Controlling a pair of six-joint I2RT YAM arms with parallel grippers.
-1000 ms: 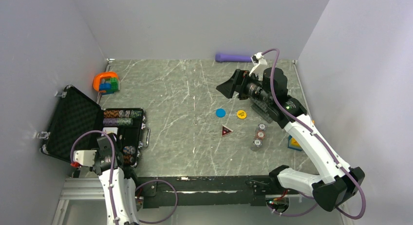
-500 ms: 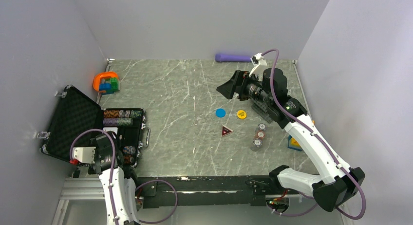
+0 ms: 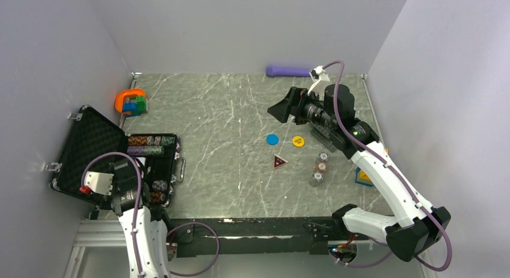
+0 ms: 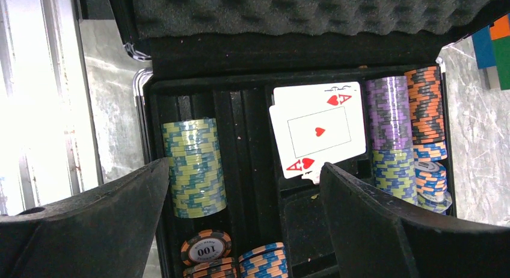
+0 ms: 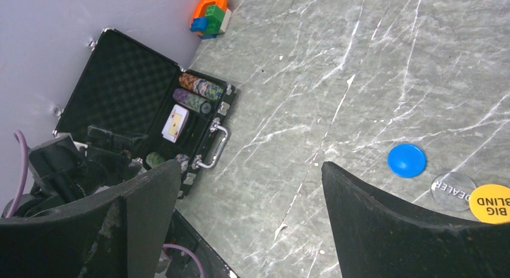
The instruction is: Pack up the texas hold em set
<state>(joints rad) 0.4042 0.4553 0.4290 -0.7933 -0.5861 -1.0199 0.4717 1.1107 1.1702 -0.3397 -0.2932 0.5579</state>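
The black foam-lined case (image 3: 90, 147) lies open at the left. In the left wrist view its tray holds a green-yellow chip stack (image 4: 193, 166), purple (image 4: 389, 112) and orange (image 4: 426, 106) stacks, an ace of hearts card (image 4: 317, 130) and a 100 chip (image 4: 205, 248). My left gripper (image 4: 243, 169) hangs open above the tray (image 3: 128, 180), holding nothing. On the table lie a blue disc (image 3: 272, 139), a yellow disc (image 3: 298, 141), a dark red triangle (image 3: 279, 162) and small chip stacks (image 3: 319, 168). My right gripper (image 3: 278, 111) hovers open above the discs, empty (image 5: 249, 169).
An orange ring toy (image 3: 132, 101) with coloured blocks sits at the back left. A purple cylinder (image 3: 287, 71) lies along the back wall. A clear dealer disc (image 5: 452, 184) rests beside the yellow one. A blue-yellow block (image 3: 362, 177) lies under the right arm. Walls close in left and right.
My left gripper has opened wide and its wrist has drawn back to the left over the case. The right arm has not moved.
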